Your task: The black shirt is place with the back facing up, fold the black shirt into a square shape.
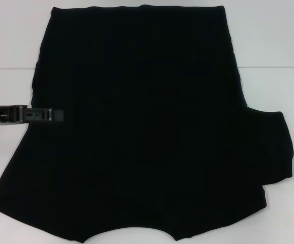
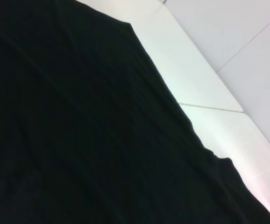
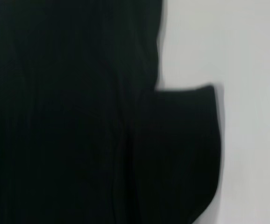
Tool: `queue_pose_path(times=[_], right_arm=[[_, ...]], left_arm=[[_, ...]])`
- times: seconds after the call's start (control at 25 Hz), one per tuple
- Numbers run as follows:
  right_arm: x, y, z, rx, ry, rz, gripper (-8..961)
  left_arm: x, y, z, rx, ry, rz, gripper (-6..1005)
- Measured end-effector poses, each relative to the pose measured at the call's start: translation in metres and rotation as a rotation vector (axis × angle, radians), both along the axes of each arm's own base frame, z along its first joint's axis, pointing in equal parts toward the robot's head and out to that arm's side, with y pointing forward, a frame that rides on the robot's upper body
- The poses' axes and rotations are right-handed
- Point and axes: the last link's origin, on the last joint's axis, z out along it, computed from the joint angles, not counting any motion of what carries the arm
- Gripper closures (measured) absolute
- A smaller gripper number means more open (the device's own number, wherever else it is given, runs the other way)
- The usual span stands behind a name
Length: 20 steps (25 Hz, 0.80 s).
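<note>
Black shirt (image 1: 142, 127) spread flat, left gripper (image 1: 45, 115) at its edge, grip unclear

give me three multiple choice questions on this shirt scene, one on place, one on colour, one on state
1. Where is the left gripper in the head view?
A. at the shirt's left edge
B. over its right sleeve
C. beyond its far hem

2. What colour is the table?
A. brown
B. white
C. green

3. How does the black shirt lie?
A. bunched in a heap
B. folded into a small square
C. spread flat, one sleeve sticking out on the right

Answers: 1 A, the arm reaches in from the left to the cloth's edge. 2 B, bare white surface surrounds the shirt. 3 C, the cloth lies flat with the right sleeve showing.
</note>
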Motion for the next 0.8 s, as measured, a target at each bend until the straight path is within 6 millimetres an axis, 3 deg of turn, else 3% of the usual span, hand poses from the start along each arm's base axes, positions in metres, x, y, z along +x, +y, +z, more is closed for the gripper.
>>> queue_pose_path(times=[0.08, 0.28, 0.8], right_arm=[[0.003, 0.002, -0.008, -0.006, 0.002, -0.013, 292], [0.004, 0.007, -0.028, -0.029, -0.007, -0.022, 496], [0.001, 0.017, -0.056, -0.023, -0.001, -0.032, 502]], left_arm=[[0.001, 0.001, -0.001, 0.003, -0.001, -0.003, 306], [0.001, 0.002, -0.004, 0.005, -0.002, -0.002, 305], [-0.002, 0.001, -0.005, 0.015, -0.004, 0.009, 305]])
